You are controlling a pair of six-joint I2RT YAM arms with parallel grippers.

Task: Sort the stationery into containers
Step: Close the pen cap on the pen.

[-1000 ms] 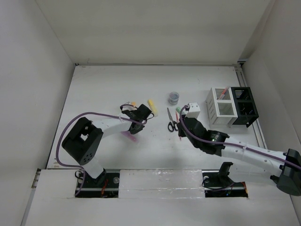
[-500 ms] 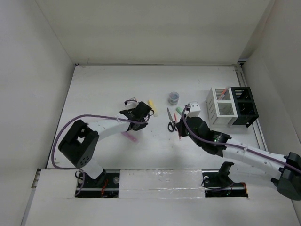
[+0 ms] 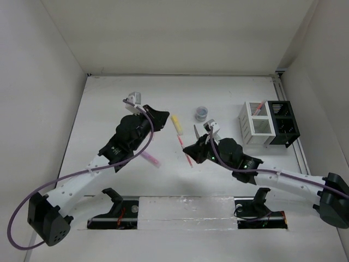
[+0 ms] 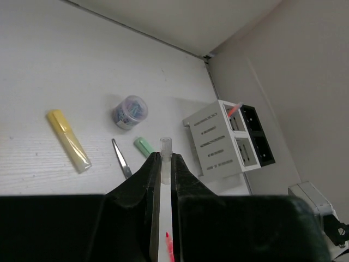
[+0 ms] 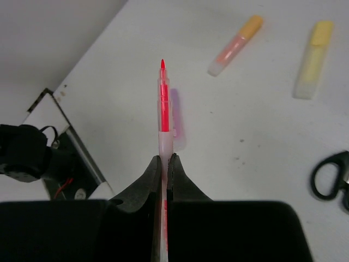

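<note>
My left gripper point(image 3: 158, 119) point(image 4: 164, 155) is raised above the table and shut on a thin clear pen point(image 4: 165, 146). My right gripper point(image 3: 191, 148) point(image 5: 164, 157) is shut on an orange-red pen point(image 5: 163, 103) point(image 3: 181, 143), held above the table. The yellow highlighter point(image 3: 176, 123) point(image 4: 68, 141), green highlighter point(image 4: 144, 146) and orange highlighter point(image 5: 235, 37) lie on the table. The scissors point(image 3: 196, 131) point(image 5: 332, 177) and the clear jar point(image 3: 202, 113) point(image 4: 130, 112) lie mid-table. The white container point(image 3: 255, 123) point(image 4: 215, 143) holds one orange-red pen point(image 4: 234, 109). The black container point(image 3: 284, 123) point(image 4: 256, 136) adjoins it.
White walls enclose the table on the left, back and right. The arm bases and a taped white strip point(image 3: 185, 210) run along the near edge. In the top view the left arm hides the orange highlighter.
My left arm has lifted off the table and swung up and back, carrying its pen. My right gripper has moved left from beside the scissors with its pen raised.
</note>
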